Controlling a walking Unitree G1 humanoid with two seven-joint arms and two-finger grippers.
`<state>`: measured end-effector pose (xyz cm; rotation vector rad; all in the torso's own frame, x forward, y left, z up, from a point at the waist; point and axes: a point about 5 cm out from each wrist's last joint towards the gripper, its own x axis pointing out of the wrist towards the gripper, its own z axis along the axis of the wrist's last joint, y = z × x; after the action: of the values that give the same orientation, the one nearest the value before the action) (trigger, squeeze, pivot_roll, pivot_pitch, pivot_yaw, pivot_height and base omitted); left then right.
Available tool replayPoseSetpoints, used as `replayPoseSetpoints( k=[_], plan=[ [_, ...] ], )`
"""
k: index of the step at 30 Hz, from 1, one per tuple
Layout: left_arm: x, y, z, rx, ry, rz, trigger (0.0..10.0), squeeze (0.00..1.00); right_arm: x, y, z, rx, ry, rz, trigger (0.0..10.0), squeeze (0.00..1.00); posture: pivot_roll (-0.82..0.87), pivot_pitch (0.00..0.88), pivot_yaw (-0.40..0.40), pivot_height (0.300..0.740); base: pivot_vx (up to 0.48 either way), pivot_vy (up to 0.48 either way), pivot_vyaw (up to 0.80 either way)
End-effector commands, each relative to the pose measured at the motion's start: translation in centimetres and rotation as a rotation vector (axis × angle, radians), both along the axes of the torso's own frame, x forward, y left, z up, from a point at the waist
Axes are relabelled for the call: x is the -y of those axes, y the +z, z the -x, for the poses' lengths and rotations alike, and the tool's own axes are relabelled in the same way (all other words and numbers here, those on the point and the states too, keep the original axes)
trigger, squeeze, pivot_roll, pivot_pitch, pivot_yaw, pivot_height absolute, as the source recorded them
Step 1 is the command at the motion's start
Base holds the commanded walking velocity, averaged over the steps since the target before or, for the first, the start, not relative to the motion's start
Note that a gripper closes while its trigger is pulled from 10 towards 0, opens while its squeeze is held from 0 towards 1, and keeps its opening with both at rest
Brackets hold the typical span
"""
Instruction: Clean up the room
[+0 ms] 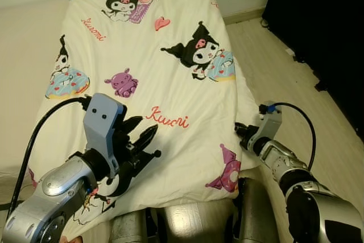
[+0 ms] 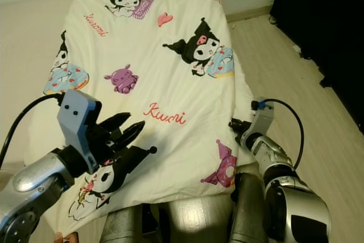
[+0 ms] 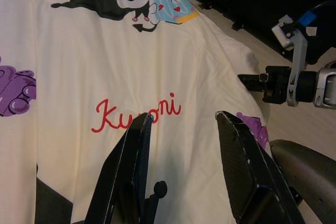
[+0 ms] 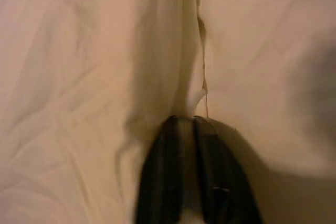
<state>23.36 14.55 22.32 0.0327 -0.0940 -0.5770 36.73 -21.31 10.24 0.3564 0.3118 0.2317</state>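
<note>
Two grippers worked our cartoon-print blanket (image 1: 170,72): left gripper (image 1: 147,135) hovered spread, right gripper (image 4: 184,121) pinched its edge.

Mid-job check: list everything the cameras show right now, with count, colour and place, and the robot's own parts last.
quilt: one, cream with black, pink and purple cartoon prints and red lettering, spread over the bed ahead
bed: one, cream, showing bare beside the quilt on the robot's left
floor: pale wood, along the robot's right of the bed
dark furniture: one, black, far right, too dark to identify
baseboard: one, tan, at the wall beyond the bed
left gripper: one, black fingers open, hovering over the quilt near the red lettering
right gripper: one, black fingers close together, pressed against the quilt's right edge, grip unclear
</note>
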Motion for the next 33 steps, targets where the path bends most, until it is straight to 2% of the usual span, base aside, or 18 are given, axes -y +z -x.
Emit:
replayPoseSetpoints(
  k=[1, 3, 7, 8, 9, 10, 15, 16, 17, 27, 33],
  plan=[
    [-0.2, -0.2, 0.2, -0.01, 0.002, -0.016, 10.0, 0.0, -1.0, -2.1, 1.0, -0.082, 0.041, -0.02, 10.0, 1.0, 0.22, 0.388, 0.13, 0.57, 0.0, 0.0, 0.0],
    [0.0, -0.1, 0.1, -0.006, -0.005, -0.014, 10.0, 0.0, -1.7, -2.1, 0.9, -0.085, 0.077, -0.031, 10.0, 1.0, 0.22, 0.384, 0.133, 0.57, 0.0, 0.0, 0.0],
    [0.0, -0.1, 0.1, -0.005, -0.008, -0.013, 10.0, 0.0, -2.0, -2.1, 0.9, -0.087, 0.094, -0.025, 10.0, 1.0, 0.22, 0.384, 0.135, 0.57, 0.0, 0.0, 0.0],
    [0.0, -0.1, 0.1, -0.005, -0.007, -0.014, 10.0, 0.0, -2.1, -2.1, 0.9, -0.086, 0.096, -0.024, 10.0, 0.77, 0.22, 0.384, 0.135, 0.57, 0.0, 0.0, 0.0],
    [0.0, -0.1, 0.1, -0.005, -0.006, -0.014, 10.0, 0.0, -2.1, -2.1, 0.9, -0.086, 0.096, -0.025, 10.0, 0.77, 0.22, 0.384, 0.135, 0.57, 0.0, 0.0, 0.0],
    [0.0, -0.1, 0.1, -0.005, -0.006, -0.015, 10.0, 0.0, -2.2, -2.0, 0.8, -0.08, 0.101, -0.026, 10.0, 0.0, 0.22, 0.384, 0.135, 0.57, 0.0, 0.0, 0.0],
    [-0.1, -0.1, 0.0, -0.004, 0.001, -0.018, 10.0, 0.0, -2.4, -1.8, 0.7, -0.071, 0.117, -0.03, 10.0, 0.0, 0.22, 0.384, 0.133, 0.57, 0.0, 0.0, 0.0],
    [-0.1, -0.1, 0.0, -0.004, 0.003, -0.018, 10.0, 0.0, -2.5, -1.7, 0.7, -0.067, 0.119, -0.046, 9.1, 0.0, 0.22, 0.384, 0.133, 0.57, 0.0, 0.0, 0.0],
    [-0.1, -0.1, 0.0, -0.004, 0.003, -0.018, 10.0, 0.0, -2.5, -1.7, 0.7, -0.065, 0.12, -0.05, 0.0, 0.0, 0.22, 0.384, 0.129, 0.57, 0.0, 0.0, 0.0],
    [0.0, 0.0, -0.3, 0.0, 0.01, -0.016, 10.0, 0.0, -2.1, -1.7, 0.7, -0.065, 0.11, -0.04, 0.0, 0.0, 0.22, 0.381, 0.127, 0.57, 0.0, 0.0, 0.0],
    [0.3, 0.1, -0.3, 0.003, -0.014, 0.01, 10.0, 0.0, -0.6, -1.4, 0.6, -0.057, 0.019, 0.005, 0.0, 0.0, 0.2, 0.37, 0.118, 0.57, 0.0, 0.0, 0.0]
  ],
)
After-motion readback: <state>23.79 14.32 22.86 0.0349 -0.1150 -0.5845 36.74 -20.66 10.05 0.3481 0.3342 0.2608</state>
